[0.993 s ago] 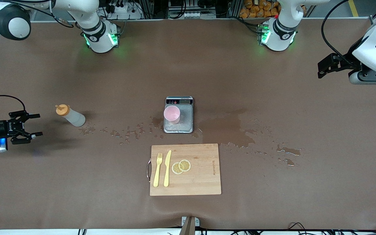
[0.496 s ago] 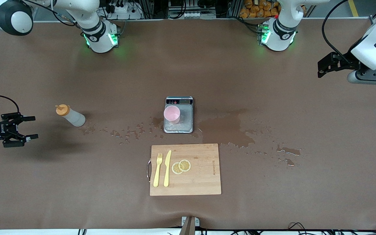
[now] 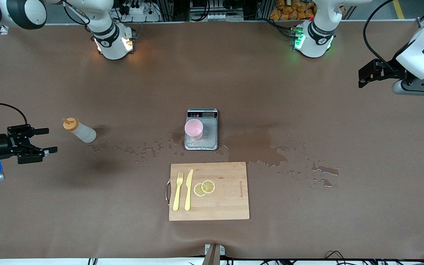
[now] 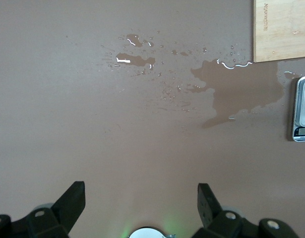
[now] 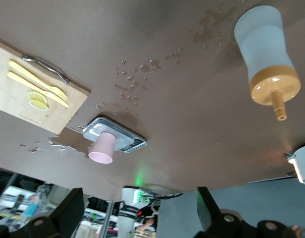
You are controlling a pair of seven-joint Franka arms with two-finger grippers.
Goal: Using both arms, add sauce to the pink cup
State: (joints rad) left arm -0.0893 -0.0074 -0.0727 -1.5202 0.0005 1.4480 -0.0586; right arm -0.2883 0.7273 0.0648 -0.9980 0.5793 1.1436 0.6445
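The right gripper [image 3: 48,140], black with two fingers spread apart and empty, hangs over the brown tabletop [image 3: 307,228] at the right arm's end, higher than the small translucent whitish plastic squeeze bottle with an orange nozzle cap [image 3: 79,130], which stands upright near it but apart. The round pale pink plastic cup [image 3: 193,129] sits on a small grey kitchen scale [image 3: 209,138] at mid-table, well apart from the bottle. Scattered wet spots [image 3: 142,150] lie between bottle and scale, and a larger puddle [image 3: 256,145] spreads toward the left arm's end. Nearer the front camera lies a rectangular wooden cutting board [image 3: 226,195] carrying a yellow plastic fork [image 3: 177,191], a yellow plastic knife [image 3: 188,189] and two lemon slices [image 3: 204,187]. The left gripper [image 4: 141,198], jaws wide apart and empty, waits above the bare tabletop at the left arm's end.
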